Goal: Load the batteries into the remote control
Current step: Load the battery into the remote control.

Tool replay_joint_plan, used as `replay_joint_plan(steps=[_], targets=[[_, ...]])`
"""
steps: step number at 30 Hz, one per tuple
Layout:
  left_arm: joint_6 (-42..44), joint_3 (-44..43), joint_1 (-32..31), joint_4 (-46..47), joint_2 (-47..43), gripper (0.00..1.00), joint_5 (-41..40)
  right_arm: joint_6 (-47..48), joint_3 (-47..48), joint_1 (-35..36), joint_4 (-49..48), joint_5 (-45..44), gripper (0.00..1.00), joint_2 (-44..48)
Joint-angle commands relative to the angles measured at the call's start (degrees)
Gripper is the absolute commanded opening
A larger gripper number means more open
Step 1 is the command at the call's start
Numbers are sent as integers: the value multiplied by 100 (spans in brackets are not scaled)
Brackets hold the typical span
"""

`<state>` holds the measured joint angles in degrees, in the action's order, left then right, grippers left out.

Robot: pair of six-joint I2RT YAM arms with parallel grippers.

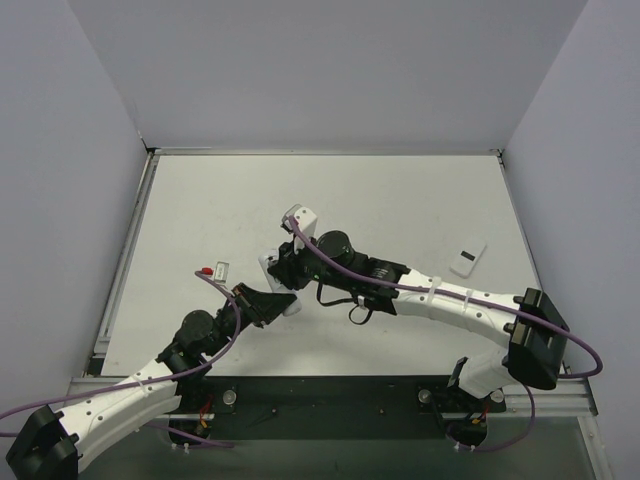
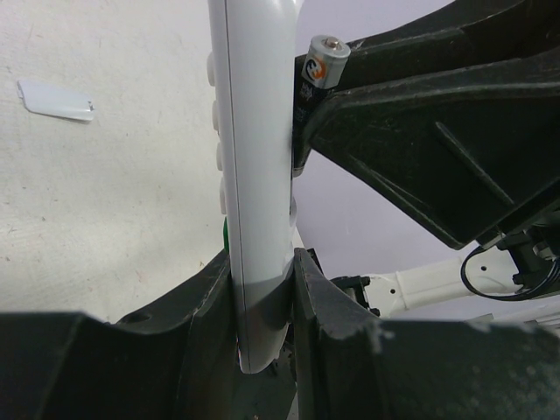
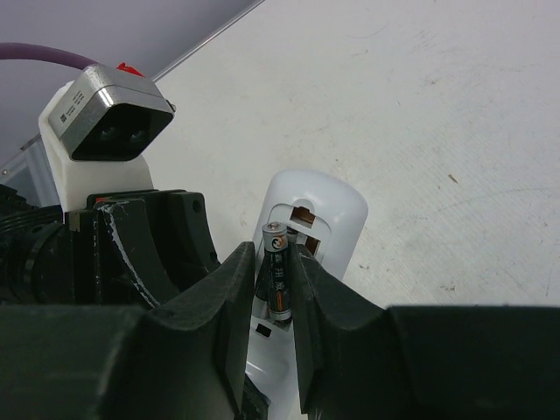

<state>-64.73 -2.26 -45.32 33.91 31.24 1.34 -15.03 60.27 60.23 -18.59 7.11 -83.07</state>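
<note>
My left gripper (image 2: 262, 262) is shut on the lower end of the white remote control (image 2: 258, 131), holding it upright and edge-on, its buttons facing left. In the right wrist view the remote control (image 3: 319, 210) shows its back, with the battery compartment uncovered. My right gripper (image 3: 274, 254) is part open around one battery (image 3: 278, 280), a dark cylinder with a metal tip, set lengthwise at the compartment. That battery (image 2: 325, 59) also shows against the remote's back. Whether another battery lies in the compartment I cannot tell. From above, both grippers (image 1: 272, 303) (image 1: 285, 268) meet mid-table.
The small white cover piece (image 1: 467, 260) lies flat on the table to the right, also seen as the cover piece (image 2: 55, 100) in the left wrist view. Grey walls (image 1: 330, 70) enclose the white table (image 1: 400, 190) on three sides.
</note>
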Motion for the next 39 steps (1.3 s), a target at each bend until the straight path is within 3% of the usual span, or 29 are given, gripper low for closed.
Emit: replay_joint_plan(steps=[1, 16, 22, 29, 37, 39], targets=[[-22, -2, -12, 617, -110, 0, 15, -35, -191, -20, -250, -509, 20, 264], [-22, -2, -12, 634, -48, 0, 24, -115, -340, -20, -365, -694, 22, 493], [-40, -2, -12, 617, -4, 0, 111, 254, -244, -81, -76, -510, 23, 843], [-22, -160, -12, 599, 285, 0, 507, 1421, 265, -485, 899, 1518, 32, 1214], [13, -371, -12, 898, 724, 0, 1121, 3907, 476, -635, 2181, 2732, 46, 1223], [-5, -389, -21, 1038, 795, 0, 1210, 4121, 477, -705, 2254, 2787, 46, 1205]])
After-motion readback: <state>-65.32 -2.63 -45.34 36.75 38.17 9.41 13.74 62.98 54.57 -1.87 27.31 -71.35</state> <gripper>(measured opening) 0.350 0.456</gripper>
